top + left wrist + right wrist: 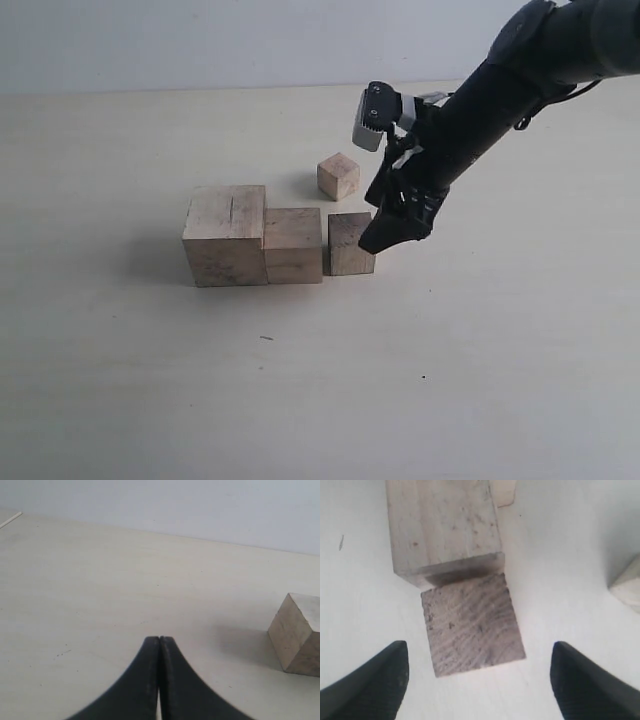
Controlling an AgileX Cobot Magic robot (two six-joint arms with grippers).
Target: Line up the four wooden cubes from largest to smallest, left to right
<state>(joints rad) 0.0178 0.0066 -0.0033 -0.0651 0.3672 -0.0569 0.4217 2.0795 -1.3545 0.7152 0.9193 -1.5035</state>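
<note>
Three wooden cubes stand in a row on the table: the largest cube (226, 235) with a dark crack line on top at the left, the second cube (293, 244) touching it, then the third cube (350, 243) (472, 622) just right of that. The smallest cube (338, 176) (627, 585) sits apart, behind the row. My right gripper (385, 236) (479, 680) is open, just right of the third cube, its fingers wide on either side and holding nothing. My left gripper (159, 640) is shut and empty above bare table, out of the exterior view; a pale cube (297, 634) lies ahead of it.
The pale tabletop (150, 380) spreads all round the cubes. The right arm (500, 90) reaches in from the upper right, over the area right of the smallest cube. A pale wall (200, 40) backs the table.
</note>
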